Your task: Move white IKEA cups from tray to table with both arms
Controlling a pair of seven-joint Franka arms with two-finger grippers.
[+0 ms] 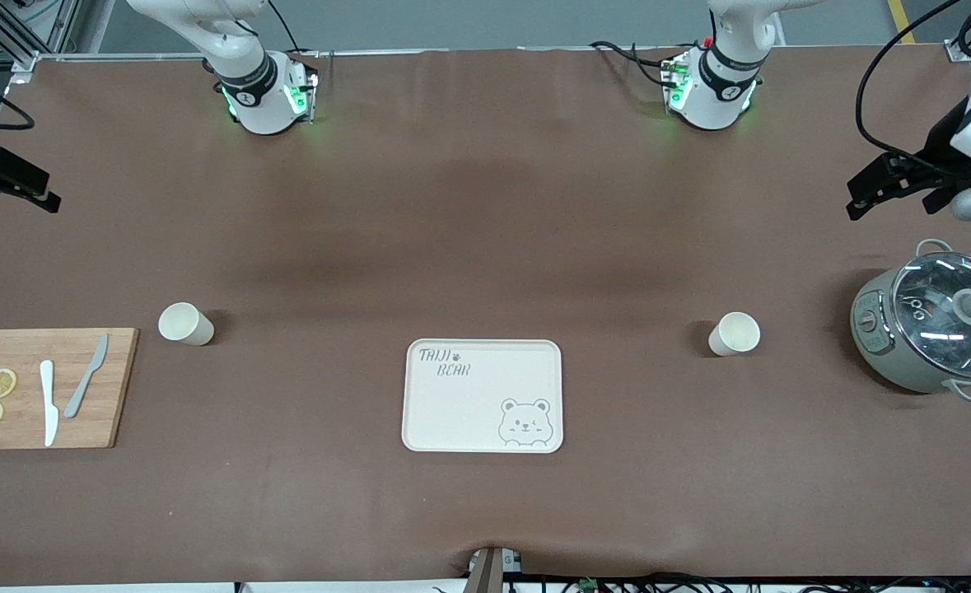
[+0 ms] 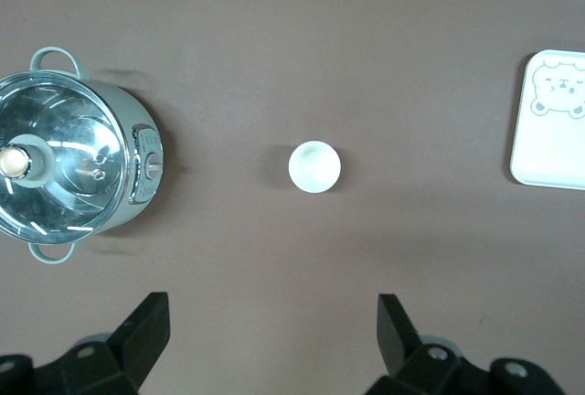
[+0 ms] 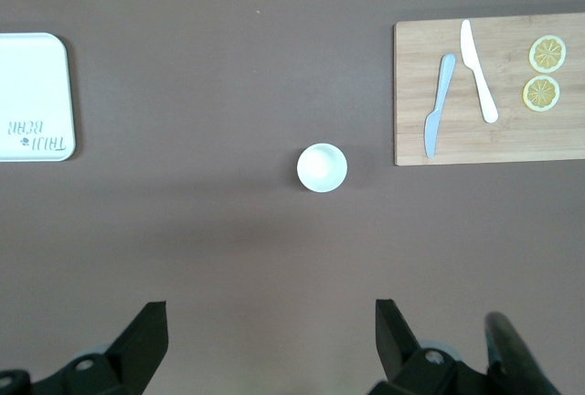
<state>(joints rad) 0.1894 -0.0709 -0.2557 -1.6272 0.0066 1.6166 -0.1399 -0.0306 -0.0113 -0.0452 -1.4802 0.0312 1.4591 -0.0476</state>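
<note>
Cups stand on the table [image 1: 485, 206], off the tray [image 1: 483, 395]: one [image 1: 184, 323] at its ten o'clock by the cutting board [image 1: 44, 387], one [image 1: 734, 333] at two o'clock near the pot [image 1: 934, 328]. We see both the left gripper [image 2: 270, 326] and right gripper [image 3: 271, 326] with jaws wide apart (nothing held), each over its own end of the table.

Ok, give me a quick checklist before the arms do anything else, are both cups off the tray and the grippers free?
1. Tray holds no cups: ok.
2. Cup toward the right arm's end stands upright on the table: ok.
3. Cup toward the left arm's end upright on the table: ok.
4. Left gripper open, holding nothing: ok.
5. Right gripper open, holding nothing: ok.
</note>
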